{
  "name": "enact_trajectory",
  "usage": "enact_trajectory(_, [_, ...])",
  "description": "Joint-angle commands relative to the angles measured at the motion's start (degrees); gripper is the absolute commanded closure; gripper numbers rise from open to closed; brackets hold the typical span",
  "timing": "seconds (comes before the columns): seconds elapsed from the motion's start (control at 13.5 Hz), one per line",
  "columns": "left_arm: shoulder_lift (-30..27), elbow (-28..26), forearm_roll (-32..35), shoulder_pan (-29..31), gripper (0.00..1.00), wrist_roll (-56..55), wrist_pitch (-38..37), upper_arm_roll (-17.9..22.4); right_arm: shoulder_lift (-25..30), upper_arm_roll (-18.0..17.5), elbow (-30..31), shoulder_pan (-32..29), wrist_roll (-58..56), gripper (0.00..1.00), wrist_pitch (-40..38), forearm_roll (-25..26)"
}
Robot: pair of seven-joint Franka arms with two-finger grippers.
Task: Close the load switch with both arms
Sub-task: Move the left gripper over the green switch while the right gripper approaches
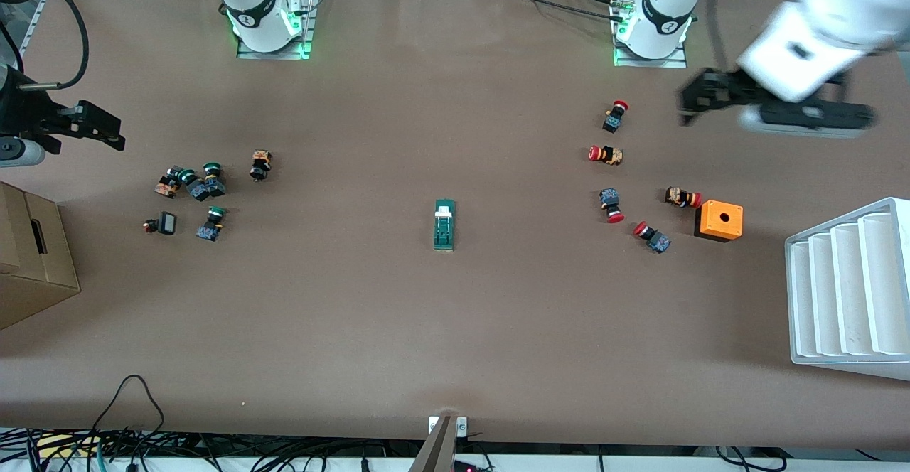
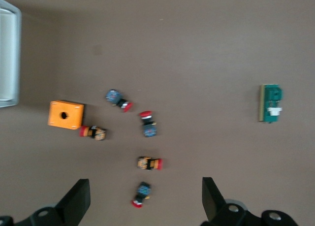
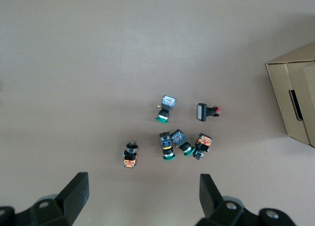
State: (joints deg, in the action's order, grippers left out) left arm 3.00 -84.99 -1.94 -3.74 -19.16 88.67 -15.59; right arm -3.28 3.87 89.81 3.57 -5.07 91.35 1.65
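Observation:
The load switch (image 1: 444, 224), a narrow dark-green block with a white tab, lies alone at the middle of the table. It also shows in the left wrist view (image 2: 270, 103). My left gripper (image 1: 688, 104) hangs open and empty in the air at the left arm's end of the table. In the left wrist view it (image 2: 146, 201) is over the red-capped buttons. My right gripper (image 1: 106, 134) hangs open and empty at the right arm's end. In the right wrist view it (image 3: 142, 199) is over bare table beside the green-capped buttons. Both are well apart from the switch.
Several red-capped push buttons (image 1: 606, 154) and an orange box with a hole (image 1: 719, 220) lie toward the left arm's end. Several green-capped buttons (image 1: 212, 179) lie toward the right arm's end. A white rack (image 1: 849, 291) and a cardboard box (image 1: 28, 259) stand at the table's ends.

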Motion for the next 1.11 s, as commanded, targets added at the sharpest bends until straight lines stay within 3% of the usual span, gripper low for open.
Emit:
enact_trajectory(0.0, [1.6, -0.3, -0.3, 0.0, 0.0, -5.6, 4.5, -4.9, -0.2, -0.4, -1.1, -0.5, 0.6, 0.01, -1.0, 0.9])
enact_trajectory(0.22, [3.9, -1.2, 0.6, -0.7, 0.0, -12.7, 10.6, -10.1, -0.4, -0.4, -1.0, -1.5, 0.4, 0.01, -1.1, 0.9])
enact_trajectory(0.52, [6.8, -7.4, 8.5, -2.9, 0.0, -22.8, 24.7, -15.4, -2.1, -0.4, -1.1, -4.6, -0.4, 0.01, -0.4, -0.1])
enact_trajectory(0.82, [10.4, -13.9, 22.1, -4.0, 0.0, -40.0, 35.1, -22.3, -10.8, -0.3, -8.0, -6.1, -4.7, 0.01, 2.0, -2.6])
enact_trajectory(1.04, [15.8, -17.4, 39.0, -5.2, 0.0, -57.9, 41.0, -26.4, -20.4, -0.4, -17.4, -6.6, -4.4, 0.01, 4.0, -7.4])
